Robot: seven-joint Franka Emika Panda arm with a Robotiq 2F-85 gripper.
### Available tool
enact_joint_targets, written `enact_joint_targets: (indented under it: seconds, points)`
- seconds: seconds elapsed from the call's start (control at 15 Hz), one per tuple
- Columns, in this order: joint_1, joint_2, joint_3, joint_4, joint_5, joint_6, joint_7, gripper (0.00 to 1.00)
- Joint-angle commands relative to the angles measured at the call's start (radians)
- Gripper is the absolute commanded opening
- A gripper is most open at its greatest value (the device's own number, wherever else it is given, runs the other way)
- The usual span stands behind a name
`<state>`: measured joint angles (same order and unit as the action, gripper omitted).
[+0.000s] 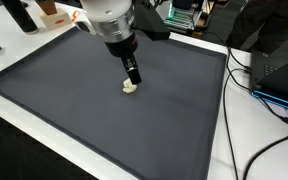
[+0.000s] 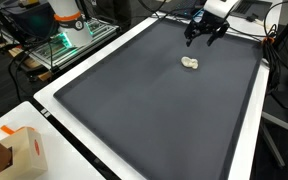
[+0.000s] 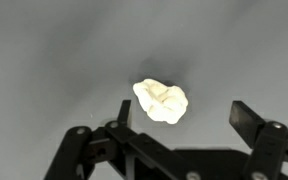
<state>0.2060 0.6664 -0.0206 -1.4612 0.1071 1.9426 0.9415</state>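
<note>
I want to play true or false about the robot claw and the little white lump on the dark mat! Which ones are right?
1. The gripper is open. True.
2. The gripper is squeezing the white lump. False: the lump lies free on the mat, with the jaws spread wide and not closed on it.
3. The mat is dark grey. True.
4. Three white lumps lie on the mat. False: there is only one.
</note>
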Motion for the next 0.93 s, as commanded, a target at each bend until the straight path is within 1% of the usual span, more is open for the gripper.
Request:
enact_joint_targets:
  seconds: [0.0,0.33,0.87]
  points:
    - [-0.009,-0.032,-0.002,-0.115,0.036,0.127,0.084,1.0]
    - [-0.017,-0.035,-0.002,-0.196,0.04,0.221,0.162,1.0]
    - [-0.025,-0.029,0.008,-0.234,0.067,0.276,0.206,1.0]
